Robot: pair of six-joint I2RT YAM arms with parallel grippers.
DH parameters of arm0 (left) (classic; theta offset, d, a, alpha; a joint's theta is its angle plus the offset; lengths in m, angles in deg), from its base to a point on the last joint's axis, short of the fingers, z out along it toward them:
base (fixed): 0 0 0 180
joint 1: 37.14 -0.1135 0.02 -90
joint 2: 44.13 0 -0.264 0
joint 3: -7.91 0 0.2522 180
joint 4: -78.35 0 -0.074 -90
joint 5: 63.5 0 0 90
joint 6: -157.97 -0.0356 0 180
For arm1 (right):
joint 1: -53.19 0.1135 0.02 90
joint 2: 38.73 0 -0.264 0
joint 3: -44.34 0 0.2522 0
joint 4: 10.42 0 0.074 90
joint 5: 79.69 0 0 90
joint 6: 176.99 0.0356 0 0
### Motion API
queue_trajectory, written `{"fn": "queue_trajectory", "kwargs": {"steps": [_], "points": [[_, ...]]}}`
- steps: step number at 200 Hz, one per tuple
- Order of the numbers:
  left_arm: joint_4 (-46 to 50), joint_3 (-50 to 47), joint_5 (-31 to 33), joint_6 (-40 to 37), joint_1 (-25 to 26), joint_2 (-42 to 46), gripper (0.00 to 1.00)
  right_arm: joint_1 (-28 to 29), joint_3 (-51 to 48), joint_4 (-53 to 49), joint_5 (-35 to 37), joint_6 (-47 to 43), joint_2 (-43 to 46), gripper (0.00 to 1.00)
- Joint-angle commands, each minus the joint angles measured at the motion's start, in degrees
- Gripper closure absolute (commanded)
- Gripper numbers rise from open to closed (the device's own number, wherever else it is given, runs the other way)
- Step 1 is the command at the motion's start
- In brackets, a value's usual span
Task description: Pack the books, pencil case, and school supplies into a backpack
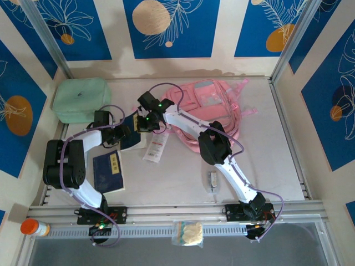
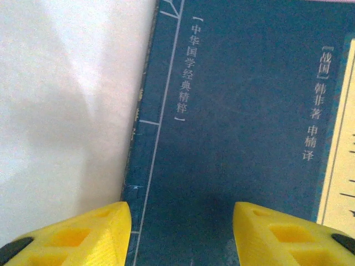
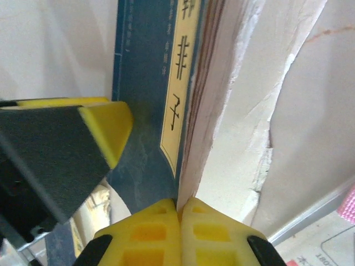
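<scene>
Navy book (image 3: 138, 66) sits pinched by its edge in right end effector (image 3: 178, 213).

My overhead camera sits above and behind the arm bases and looks down over the whole worktop (image 1: 277, 166), from near edge to far edge. The left wrist camera looks past the left end effector (image 2: 182, 233) straight onto the cover of a navy book (image 2: 233, 138) at very close range. The right wrist camera peers past the right end effector (image 3: 178, 221) along that same book's edge, just as close. All three views share that book, left of the worktop's middle.
</scene>
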Motion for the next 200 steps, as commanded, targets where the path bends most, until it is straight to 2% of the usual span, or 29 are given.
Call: {"fn": "queue_trajectory", "kwargs": {"steps": [1, 52, 79, 113, 156, 200], "points": [[6.1, 2.1, 0.0, -0.8, -0.2, 2.5, 0.47, 0.6, -1.0, 3.1, -3.2, -0.1, 5.8, 1.00], [14.8, 8.2, 3.2, -2.1, -1.3, 13.3, 0.39, 0.0, -8.0, 8.6, -3.9, -0.3, 16.2, 1.00], [17.7, 9.9, 1.1, -2.0, -1.7, 18.7, 0.37, -1.2, -16.0, 13.2, -5.6, 0.4, 24.0, 1.00], [19.0, 10.4, -7.5, -0.8, -1.7, 24.7, 0.34, -3.8, -28.4, 16.8, -7.7, 0.3, 35.7, 1.00], [13.2, 7.0, -24.4, 4.0, -1.0, 28.5, 0.34, -9.6, -45.3, 22.8, -15.2, 1.8, 50.1, 1.00], [4.0, 2.7, -29.8, 9.8, 6.1, 30.9, 0.34, -13.7, -56.0, 26.5, -18.6, 3.9, 60.3, 1.00]]}}
